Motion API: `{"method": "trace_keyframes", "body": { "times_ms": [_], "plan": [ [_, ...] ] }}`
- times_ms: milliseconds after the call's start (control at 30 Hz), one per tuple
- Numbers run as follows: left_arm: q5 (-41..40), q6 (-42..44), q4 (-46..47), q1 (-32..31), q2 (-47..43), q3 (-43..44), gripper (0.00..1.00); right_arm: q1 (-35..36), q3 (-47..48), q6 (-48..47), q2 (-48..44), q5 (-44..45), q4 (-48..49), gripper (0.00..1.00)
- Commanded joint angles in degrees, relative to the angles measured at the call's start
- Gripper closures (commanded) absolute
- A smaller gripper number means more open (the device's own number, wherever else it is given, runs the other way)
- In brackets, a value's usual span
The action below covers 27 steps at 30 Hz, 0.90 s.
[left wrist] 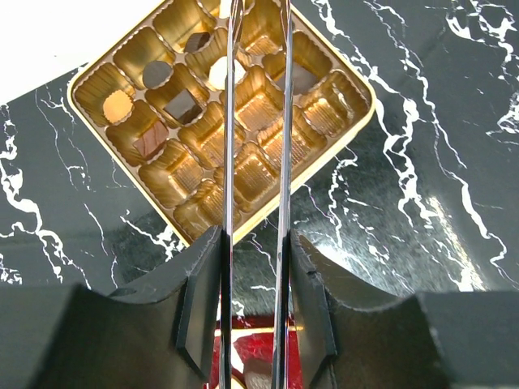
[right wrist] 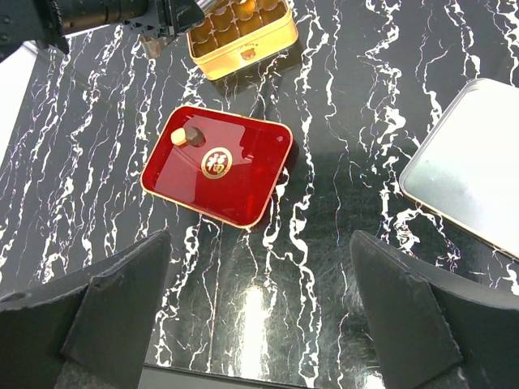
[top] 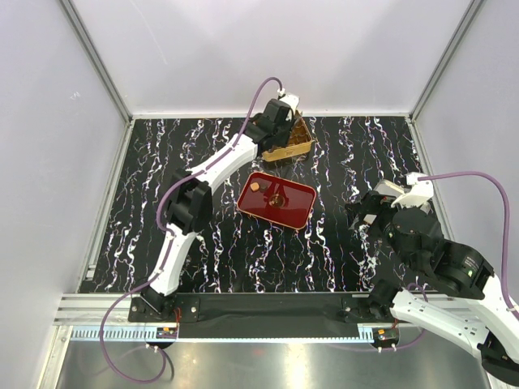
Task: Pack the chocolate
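Dark, tan and cream chocolate pieces point(left wrist: 185, 104) are seated in cells of the square gold tin point(left wrist: 357, 121) beneath the narrowly parted, empty left gripper point(left wrist: 258, 24); two are on the glossy red tray point(right wrist: 243, 178).

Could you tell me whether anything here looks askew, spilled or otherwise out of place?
Nothing looks spilled or damaged. The gold tin sits at an angle to the table's edges, near the far edge, and the red tray is skewed the other way. Two chocolates lie side by side in one corner of the tray.
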Motion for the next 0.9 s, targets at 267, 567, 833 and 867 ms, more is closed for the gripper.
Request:
{"method": "trace_keyframes", "body": {
  "times_ms": [267,567,833,867],
  "plan": [
    [2.1,0.8,5.23,0.57,-2.32,-0.08,0.6,0.44,-0.85,-0.64,0.49,2.58,2.52,0.0],
    [2.02,0.54,1.9,0.39,-7.06,-0.08,0.61,0.44,-0.24,-0.56,0.41,2.4,1.91,0.0],
    [-1.14,-2.8,-3.99,-0.66,-24.19,-15.18,0.62,0.44,0.73,-0.21,-0.21,1.79,0.07,0.0],
    [-1.15,-4.28,-4.95,-0.75,-25.69,-17.03,0.62,0.44,0.73,0.06,-0.47,1.62,-0.2,0.0]
  ]
}}
